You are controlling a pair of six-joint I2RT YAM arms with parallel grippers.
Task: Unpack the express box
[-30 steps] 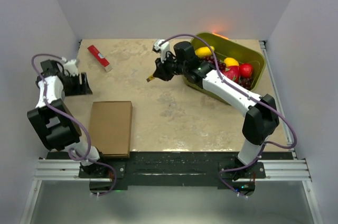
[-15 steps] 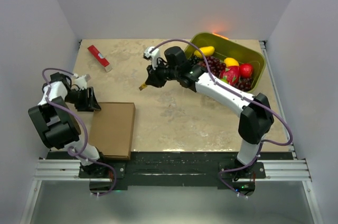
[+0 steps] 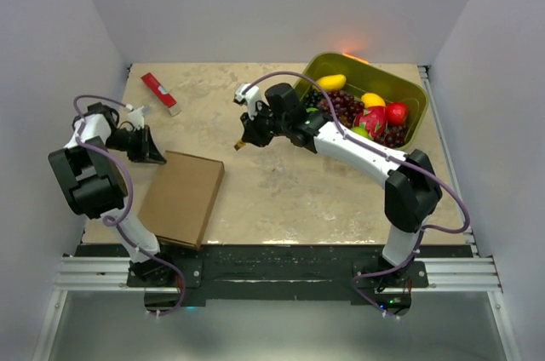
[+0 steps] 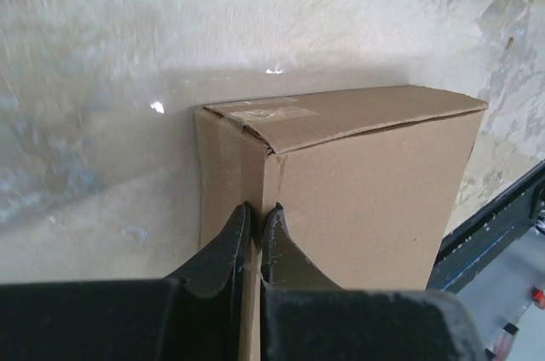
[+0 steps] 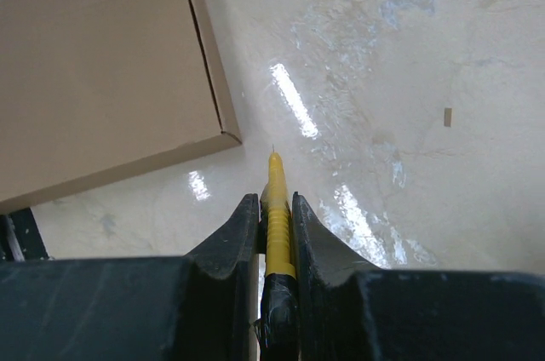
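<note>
- The express box [image 3: 181,197] is laid flat, askew, on the counter's [image 3: 289,182] near-left part.
- The left gripper [image 4: 256,212] is closed, its tips set against the box's corner.
- A yellow tool [image 5: 278,178] is clamped in the right gripper [image 5: 272,201].

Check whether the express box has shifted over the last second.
Yes. The express box lay square to the black base rail; now it sits skewed, its far end swung right, with the left gripper at its far left corner.
</note>
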